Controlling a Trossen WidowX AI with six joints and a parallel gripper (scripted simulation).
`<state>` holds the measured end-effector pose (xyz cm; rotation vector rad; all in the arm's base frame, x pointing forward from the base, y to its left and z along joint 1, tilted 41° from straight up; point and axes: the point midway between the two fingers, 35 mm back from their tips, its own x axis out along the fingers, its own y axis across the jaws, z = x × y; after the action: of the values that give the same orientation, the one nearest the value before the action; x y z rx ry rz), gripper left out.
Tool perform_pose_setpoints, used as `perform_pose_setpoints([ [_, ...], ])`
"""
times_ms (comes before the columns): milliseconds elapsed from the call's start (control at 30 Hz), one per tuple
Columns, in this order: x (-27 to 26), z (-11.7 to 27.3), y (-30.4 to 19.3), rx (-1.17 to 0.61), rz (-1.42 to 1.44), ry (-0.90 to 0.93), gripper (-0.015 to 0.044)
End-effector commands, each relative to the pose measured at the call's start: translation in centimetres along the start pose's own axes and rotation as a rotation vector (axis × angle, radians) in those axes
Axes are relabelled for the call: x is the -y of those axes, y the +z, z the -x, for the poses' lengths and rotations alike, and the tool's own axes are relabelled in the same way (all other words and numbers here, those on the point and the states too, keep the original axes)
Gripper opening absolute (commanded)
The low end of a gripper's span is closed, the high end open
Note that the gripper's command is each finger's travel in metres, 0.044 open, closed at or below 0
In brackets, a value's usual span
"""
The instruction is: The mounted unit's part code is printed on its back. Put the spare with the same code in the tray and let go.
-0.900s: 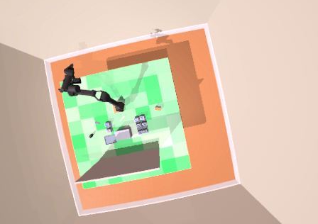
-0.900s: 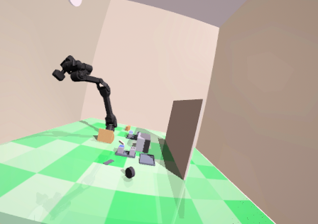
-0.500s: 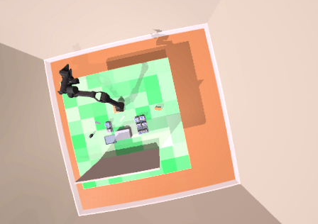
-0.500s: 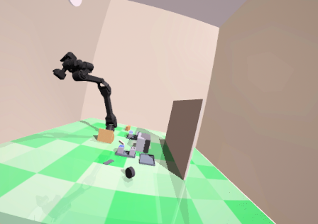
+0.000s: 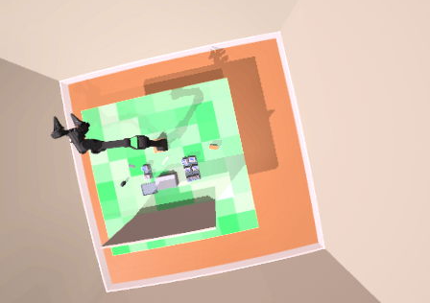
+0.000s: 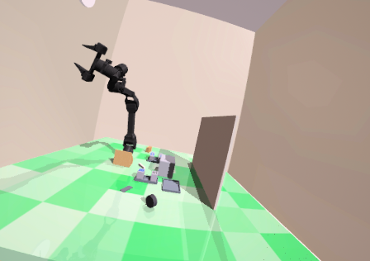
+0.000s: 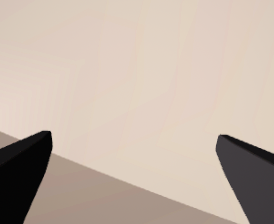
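Two fingers on my gripper [image 5: 64,117] [image 6: 78,54] [image 7: 134,134] are spread wide with only air between them, and the whole thing is up high, well apart from the parts below. The arm [image 5: 112,144] [image 6: 130,124] rises from its base and reaches out toward one side, so my wrist cam just gets walls between the fingertips. Down on the green checked surface [image 5: 206,120] [image 6: 136,239], the tray [image 5: 149,189] [image 6: 171,186] lies flat just beside a chunky grey box [image 5: 166,180] [image 6: 167,166]. Small grey parts with blue on them sit outside the tray: a little group [image 5: 146,171] [image 6: 146,177] near it, and a bigger cluster [image 5: 190,168] [image 6: 153,157] on the other side of the box. Can't read any code from these angles, so I can't tell which spare is the match, or say for sure which piece is the mounted unit. A tall brown panel [image 5: 178,221] [image 6: 215,153] stands near the tray. Also lying around: a round black thing [image 5: 124,183] [image 6: 151,201], a thin grey strip [image 5: 131,166] [image 6: 126,188], and an orange block [image 6: 123,158] right by the arm's base.
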<state>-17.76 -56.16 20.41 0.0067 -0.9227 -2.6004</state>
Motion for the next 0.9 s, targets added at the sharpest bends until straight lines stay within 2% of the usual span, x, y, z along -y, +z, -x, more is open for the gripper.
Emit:
perform_pose_setpoints([
  [0,-2.9,3.5,-1.6,-0.101,0.079,0.110,0.0440],
  [333,-7.7,12.2,-7.0,-0.347,0.362,0.381,0.0440],
  [600,-9.7,25.1,-12.0,-0.628,0.702,0.732,0.0440],
  [867,-7.1,39.1,-14.1,-0.903,1.024,1.113,0.0440],
])
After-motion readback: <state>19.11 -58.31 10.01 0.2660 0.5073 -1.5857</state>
